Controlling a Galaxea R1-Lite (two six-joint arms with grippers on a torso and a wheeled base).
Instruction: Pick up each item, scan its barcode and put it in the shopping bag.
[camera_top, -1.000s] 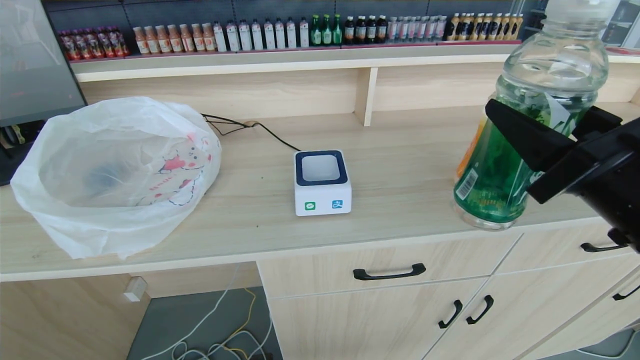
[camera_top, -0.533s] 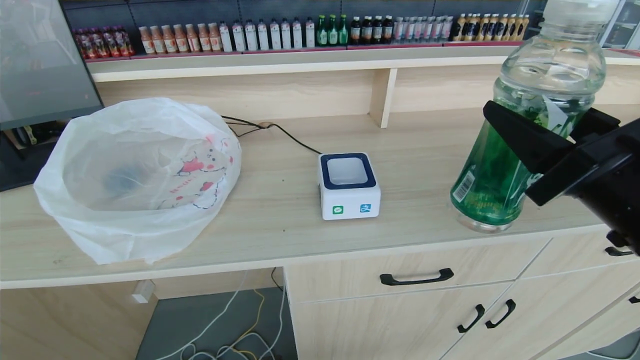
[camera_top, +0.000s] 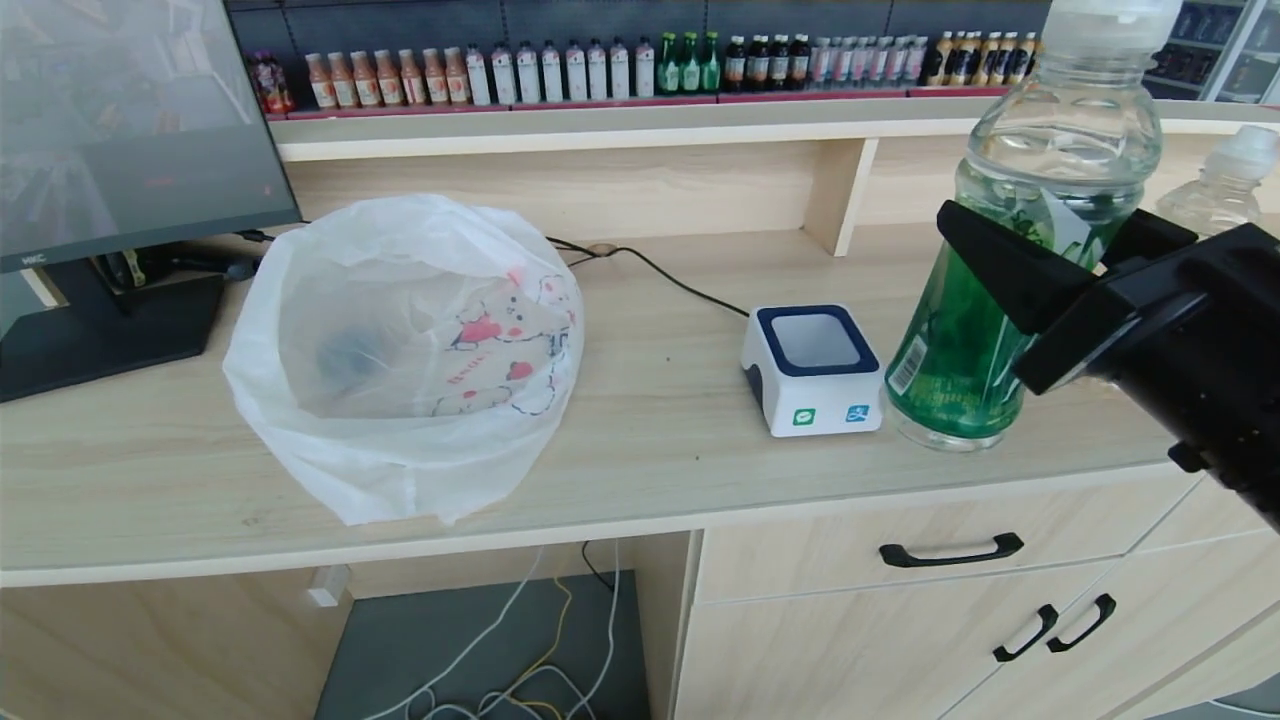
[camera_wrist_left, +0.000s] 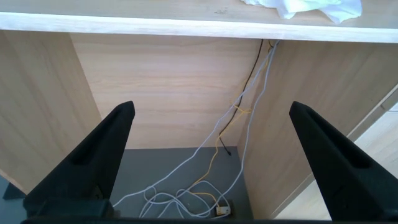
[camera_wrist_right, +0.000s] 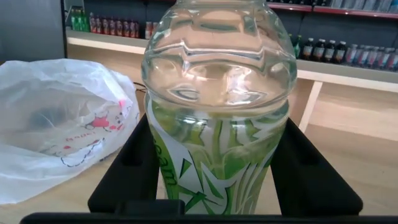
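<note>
My right gripper (camera_top: 1040, 228) is shut on a clear bottle with a green label (camera_top: 985, 300), held upright. In the head view the bottle hangs just right of the white scanner box (camera_top: 812, 368), its barcode (camera_top: 905, 365) on the side toward the scanner. The right wrist view shows the bottle (camera_wrist_right: 219, 124) clamped between both black fingers of the right gripper (camera_wrist_right: 221, 180). The white plastic shopping bag (camera_top: 400, 470) stands open on the counter's left, something dark inside. My left gripper (camera_wrist_left: 211, 143) is open below the counter edge, facing the cables.
A monitor (camera_top: 120, 120) stands at the far left of the wooden counter (camera_top: 650, 470). A second clear bottle (camera_top: 1225, 185) stands at the back right. A black cable (camera_top: 660, 275) runs from the scanner to the back. Drawers with black handles (camera_top: 950, 550) sit below.
The head view has shifted left along the counter, bringing more of the monitor into sight. The held bottle now sits close beside the scanner, where before it was well to its right.
</note>
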